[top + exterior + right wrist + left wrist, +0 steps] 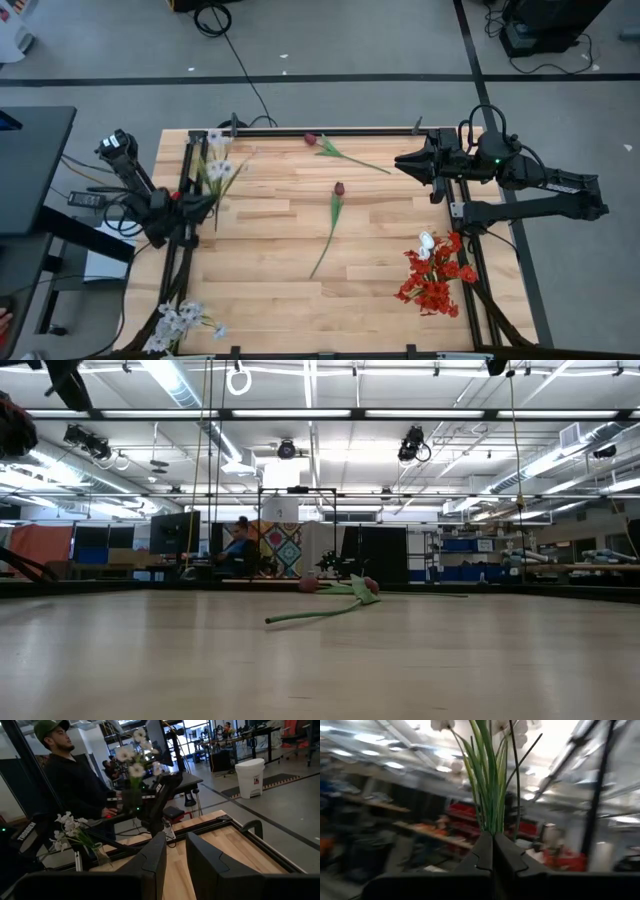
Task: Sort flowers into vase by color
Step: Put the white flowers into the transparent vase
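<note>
Wooden tabletop (270,300), big room behind. Left gripper (205,203) clamped on white flower spray (218,165), stems upright. Right gripper (408,160) fingers apart.

Left pincer (493,851) clamped — right pincer (176,854) parted

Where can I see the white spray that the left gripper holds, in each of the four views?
High: white spray at the table's far left, in the left gripper.
Low: not in it.
Left wrist: stems rise from the shut fingers.
Right wrist: blooms beyond the table.
Shared landmark: the left gripper.
</note>
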Motion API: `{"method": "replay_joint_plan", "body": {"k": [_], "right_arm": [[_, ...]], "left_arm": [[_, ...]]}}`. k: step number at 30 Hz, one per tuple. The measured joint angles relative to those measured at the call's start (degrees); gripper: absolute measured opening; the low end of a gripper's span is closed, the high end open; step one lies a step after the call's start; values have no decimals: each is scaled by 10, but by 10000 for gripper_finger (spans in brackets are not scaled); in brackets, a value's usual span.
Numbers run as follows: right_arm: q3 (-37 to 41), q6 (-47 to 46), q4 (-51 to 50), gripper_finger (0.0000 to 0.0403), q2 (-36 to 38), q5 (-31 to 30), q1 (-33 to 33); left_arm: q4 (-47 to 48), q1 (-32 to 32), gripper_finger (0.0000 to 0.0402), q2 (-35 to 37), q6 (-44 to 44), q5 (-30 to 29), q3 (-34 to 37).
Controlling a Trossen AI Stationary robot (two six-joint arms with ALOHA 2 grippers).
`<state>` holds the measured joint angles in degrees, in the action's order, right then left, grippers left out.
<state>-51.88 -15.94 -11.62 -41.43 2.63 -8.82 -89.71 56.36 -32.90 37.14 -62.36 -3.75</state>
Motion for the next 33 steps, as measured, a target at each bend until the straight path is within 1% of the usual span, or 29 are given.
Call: {"method": "replay_joint_plan", "body": {"k": [5, 8, 10, 12, 15, 17, 19, 21, 23, 25, 26, 30, 33], "right_arm": [[0, 0, 0, 83, 0, 0, 0], [0, 0, 0, 83, 0, 0, 0], [0, 27, 4, 83, 0, 0, 0], [0, 68, 22, 83, 0, -2, 0], [0, 78, 88, 83, -2, -9, 0], [0, 66, 129, 83, -3, -11, 0], [0, 46, 173, 83, -3, -11, 0], [0, 23, 241, 83, -4, -14, 0], [0, 13, 339, 83, -13, -36, 0], [-1, -1, 406, 83, -30, -55, 1], [-2, -7, 425, 83, -41, -65, 1], [0, -63, 384, 83, -100, -128, 1], [1, -117, 368, 83, -163, -135, 1]], "left_arm": [[0, -34, 4, 9, 6, -52, 0], [0, -59, 4, 8, -12, -55, 0], [0, -78, 4, 8, -43, -55, 0], [0, -95, 4, 8, -68, -55, 0], [11, -119, 4, 7, -78, -63, 0], [17, -130, 4, 6, -79, -80, 0], [15, -142, 4, 7, -79, -82, 0], [9, -154, 4, 7, -88, -82, 0], [9, -163, 4, 7, -103, -85, 0], [13, -169, 4, 7, -115, -85, 0], [16, -171, 4, 7, -123, -85, 0], [23, -172, 4, 7, -138, -76, 0], [31, -172, 4, 6, -140, -60, 0]]}}
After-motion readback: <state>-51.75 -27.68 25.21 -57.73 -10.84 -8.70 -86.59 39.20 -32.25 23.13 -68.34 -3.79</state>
